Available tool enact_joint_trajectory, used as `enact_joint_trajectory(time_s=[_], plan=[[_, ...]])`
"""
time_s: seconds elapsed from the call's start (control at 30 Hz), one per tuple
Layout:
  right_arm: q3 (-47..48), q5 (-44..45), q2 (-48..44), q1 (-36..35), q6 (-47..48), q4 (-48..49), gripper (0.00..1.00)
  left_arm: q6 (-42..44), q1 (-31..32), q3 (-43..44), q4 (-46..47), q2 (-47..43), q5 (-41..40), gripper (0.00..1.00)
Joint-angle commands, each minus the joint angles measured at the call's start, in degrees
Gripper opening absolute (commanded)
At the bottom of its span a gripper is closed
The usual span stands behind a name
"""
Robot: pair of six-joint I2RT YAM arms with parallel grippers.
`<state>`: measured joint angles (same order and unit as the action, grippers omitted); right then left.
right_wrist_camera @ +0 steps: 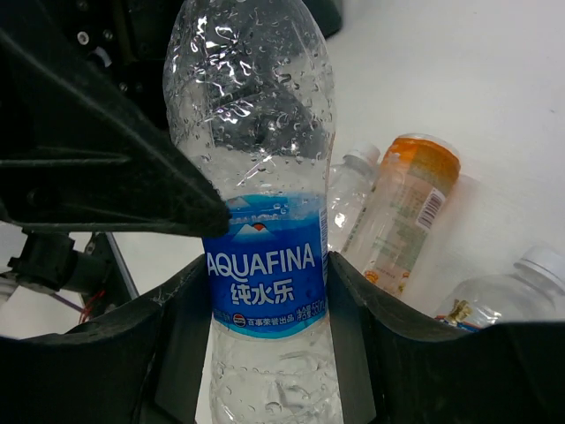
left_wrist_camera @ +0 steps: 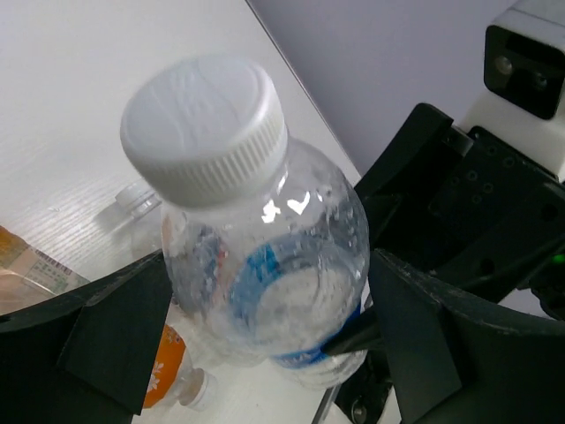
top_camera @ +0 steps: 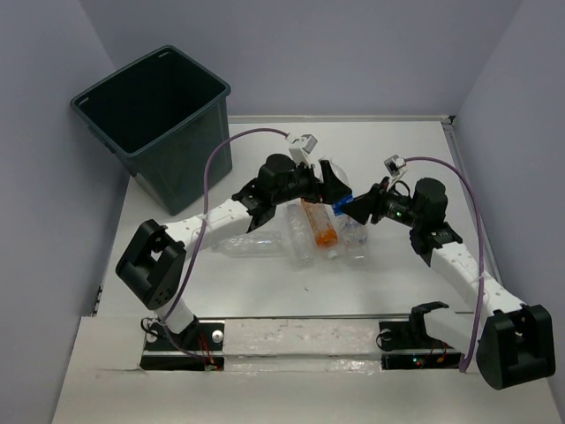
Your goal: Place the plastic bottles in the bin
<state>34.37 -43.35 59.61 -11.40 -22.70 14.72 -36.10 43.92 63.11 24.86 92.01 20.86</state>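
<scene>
While the right gripper (right_wrist_camera: 265,296) clamps the bottle (right_wrist_camera: 252,132) at its label, the left gripper (left_wrist_camera: 265,331) gapes wide astride its cap end, nearer the bin (top_camera: 177,168) at upper left.

Back wall (top_camera: 353,53): plain matt panel, pale lavender-grey, unmarked, meeting the far edge of the desk along a straight seam. Left wall (top_camera: 35,177) and right wall (top_camera: 521,132): same colour and finish, angled inward in the overhead view and closing the work area on three sides. Flat white rectangular desk (top_camera: 265,291): matt top with faint fine grain visible at close range. Thin grey trim strip (top_camera: 465,177): runs along the desk's right edge from the far corner. White near ledge (top_camera: 106,371): fronts the desk and carries a glossy, wrinkled band (top_camera: 300,338) across its middle. Lighting: even and diffuse, from above; shadows on the desk are soft and short.
</scene>
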Motion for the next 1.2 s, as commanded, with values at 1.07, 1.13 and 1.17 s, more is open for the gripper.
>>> enact_joint_trajectory(time_s=[1.07,1.13,1.17], plan=[[4.1,20.8,0.7,-2.1,4.3,-9.3,0.9,10.3,-45.7,31.5,-19.1,-20.6,-38.1,0.35],[5.7,27.0,2.2,-2.1,4.9,-12.1,0.9,10.9,-49.2,32.3,-20.0,-18.3,-39.3,0.35],[6.3,28.8,2.9,-2.1,5.2,-13.5,0.9,11.5,-49.9,32.5,-20.4,-17.5,-40.1,0.35]])
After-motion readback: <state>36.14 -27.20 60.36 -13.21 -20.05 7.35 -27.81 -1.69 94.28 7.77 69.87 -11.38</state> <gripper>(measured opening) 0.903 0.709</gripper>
